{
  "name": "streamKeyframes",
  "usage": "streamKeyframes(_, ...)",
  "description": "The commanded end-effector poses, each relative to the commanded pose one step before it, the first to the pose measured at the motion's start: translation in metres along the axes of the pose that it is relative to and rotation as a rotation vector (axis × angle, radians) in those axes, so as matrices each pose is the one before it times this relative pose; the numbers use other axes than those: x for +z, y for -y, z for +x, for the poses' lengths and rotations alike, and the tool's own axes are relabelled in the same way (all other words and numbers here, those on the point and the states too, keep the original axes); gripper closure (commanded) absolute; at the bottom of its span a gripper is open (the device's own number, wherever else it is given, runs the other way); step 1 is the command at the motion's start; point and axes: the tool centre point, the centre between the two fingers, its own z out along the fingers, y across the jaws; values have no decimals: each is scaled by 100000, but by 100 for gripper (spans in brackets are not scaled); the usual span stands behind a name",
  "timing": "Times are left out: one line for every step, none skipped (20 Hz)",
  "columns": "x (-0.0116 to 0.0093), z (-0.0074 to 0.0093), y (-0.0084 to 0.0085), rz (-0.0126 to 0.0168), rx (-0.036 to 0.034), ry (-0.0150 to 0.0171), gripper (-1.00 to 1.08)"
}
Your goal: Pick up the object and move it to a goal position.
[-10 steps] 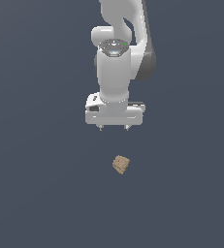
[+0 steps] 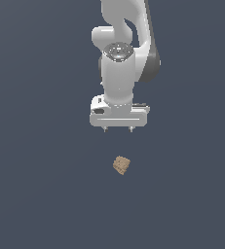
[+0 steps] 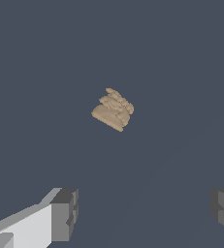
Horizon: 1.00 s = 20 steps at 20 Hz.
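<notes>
The object [image 2: 121, 165] is a small tan-brown bumpy block lying on the dark grey floor. It also shows in the wrist view [image 3: 113, 110], tilted on the floor. My white gripper [image 2: 118, 129] hangs above and slightly behind it, apart from it. The gripper points down with its jaws wide open and empty. In the wrist view the two dark finger pads [image 3: 65, 214] stand far apart, with the block ahead of them, not between them.
A flat dark grey-blue floor [image 2: 36, 194] fills both views. The white arm [image 2: 121, 53] rises above the gripper to the frame's top edge. No other objects show.
The block looks the same as half a second ago; the arm has shifted slightly to the right and down in the exterior view.
</notes>
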Motion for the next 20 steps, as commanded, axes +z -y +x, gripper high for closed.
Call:
streamKeyframes(102,-119,340,463,-165,444,-92)
streamKeyframes(-19,-17,-2,-2,-97,-13,-92)
streamKeyframes(16,21,-21,0,0,0,-92)
streamKeyframes(-10,35,-49,-94,206,-76,-92)
streamKeyframes(47,61,-12,-33,291,0,-92)
streamKeyframes(76,83,1,-23,424,27,-92)
streamKeyframes(104,104,16,-16,550,51,-92)
streamKeyframes(132,126,23,-13,683,71,-92)
streamKeyframes(158,148,29,-17,807,85,-92)
streamKeyframes(179,170,31,-29,922,88,-92)
streamKeyframes(203,195,30,-45,1049,89,-92)
streamKeyframes(228,218,30,-59,1179,94,-92)
streamKeyframes(257,238,40,-66,1306,107,-92)
streamKeyframes(287,257,52,-74,1432,120,-92)
streamKeyframes(316,277,59,-88,1561,129,-92)
streamKeyframes(346,296,68,-104,1687,135,-92)
streamKeyframes(378,313,78,-120,1815,142,-92)
streamKeyframes(410,328,91,-137,1939,148,-92)
streamKeyframes(444,342,103,-157,2066,153,-92)
streamKeyframes(478,354,117,-179,2188,155,-92)
